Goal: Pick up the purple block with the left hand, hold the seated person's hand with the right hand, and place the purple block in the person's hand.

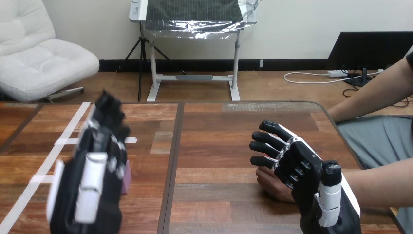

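My left hand (92,175) is raised at the view's left, its thumb side toward me. A sliver of the purple block (127,176) shows at the hand's right edge, resting on the table; the hand hides most of the block. At the right, my right hand (304,168) hovers over the person's hand (272,184), which rests on the wooden table (219,146). My right fingers (267,139) are spread and nearly straight, pointing left, not curled round the person's hand. The person's forearm (382,183) comes in from the right edge.
White tape lines (46,165) cross the table's left part. A dark seam (171,165) runs down the table's middle. The person's other arm (375,92) reaches in at the upper right, near the table's right edge.
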Controlling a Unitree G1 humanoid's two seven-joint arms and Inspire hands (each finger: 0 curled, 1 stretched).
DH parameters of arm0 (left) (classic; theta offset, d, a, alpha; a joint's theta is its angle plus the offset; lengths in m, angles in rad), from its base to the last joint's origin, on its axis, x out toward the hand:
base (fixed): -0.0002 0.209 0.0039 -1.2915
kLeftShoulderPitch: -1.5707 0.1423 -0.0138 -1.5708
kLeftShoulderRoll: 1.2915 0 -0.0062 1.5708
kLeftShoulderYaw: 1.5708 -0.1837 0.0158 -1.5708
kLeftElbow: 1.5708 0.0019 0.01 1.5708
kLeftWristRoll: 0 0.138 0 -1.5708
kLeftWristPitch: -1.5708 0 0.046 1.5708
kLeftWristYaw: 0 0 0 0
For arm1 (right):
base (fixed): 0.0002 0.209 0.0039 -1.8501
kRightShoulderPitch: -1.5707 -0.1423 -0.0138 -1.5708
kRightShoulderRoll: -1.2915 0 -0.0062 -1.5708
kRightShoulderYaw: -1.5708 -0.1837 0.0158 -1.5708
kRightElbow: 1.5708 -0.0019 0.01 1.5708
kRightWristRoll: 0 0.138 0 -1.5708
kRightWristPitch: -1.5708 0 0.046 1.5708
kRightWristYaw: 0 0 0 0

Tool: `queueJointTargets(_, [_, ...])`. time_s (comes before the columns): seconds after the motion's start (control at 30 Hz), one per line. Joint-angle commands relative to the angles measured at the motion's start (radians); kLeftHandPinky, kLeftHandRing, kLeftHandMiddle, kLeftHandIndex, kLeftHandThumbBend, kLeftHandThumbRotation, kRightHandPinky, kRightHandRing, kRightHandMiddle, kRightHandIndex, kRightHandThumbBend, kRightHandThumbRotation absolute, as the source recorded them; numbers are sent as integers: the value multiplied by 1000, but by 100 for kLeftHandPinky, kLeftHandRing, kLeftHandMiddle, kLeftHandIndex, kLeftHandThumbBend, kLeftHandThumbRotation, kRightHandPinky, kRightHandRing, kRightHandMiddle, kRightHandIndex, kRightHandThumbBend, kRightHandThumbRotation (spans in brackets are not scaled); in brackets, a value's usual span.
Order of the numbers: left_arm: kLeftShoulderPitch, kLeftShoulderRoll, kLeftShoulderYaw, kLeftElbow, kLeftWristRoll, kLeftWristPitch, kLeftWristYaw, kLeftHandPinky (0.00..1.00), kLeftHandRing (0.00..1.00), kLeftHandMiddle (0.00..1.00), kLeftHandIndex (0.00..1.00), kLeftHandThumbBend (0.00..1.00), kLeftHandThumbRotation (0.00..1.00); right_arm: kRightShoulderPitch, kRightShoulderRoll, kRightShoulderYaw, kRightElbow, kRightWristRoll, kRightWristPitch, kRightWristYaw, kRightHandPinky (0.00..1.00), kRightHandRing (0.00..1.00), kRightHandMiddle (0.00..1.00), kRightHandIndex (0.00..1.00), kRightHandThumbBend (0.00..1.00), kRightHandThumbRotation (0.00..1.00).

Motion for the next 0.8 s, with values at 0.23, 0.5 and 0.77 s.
queueJointTargets(0.23, [-206, 17, 93, 22, 57, -5, -9, 100, 99, 96, 91, 64, 66, -85, 24, -4, -20, -2, -6, -4, 74, 81, 81, 83, 100, 100])
queueJointTargets(0.5, [-240, 20, 123, 46, 91, -3, -10, 100, 99, 96, 90, 70, 66, -89, 26, -6, -16, -6, -14, -6, 73, 80, 80, 83, 100, 100])
queueJointTargets(0.77, [-267, 24, 142, 70, 105, -3, -20, 100, 99, 96, 90, 71, 66, -92, 25, -7, -15, -3, -11, -6, 72, 79, 80, 83, 100, 100])
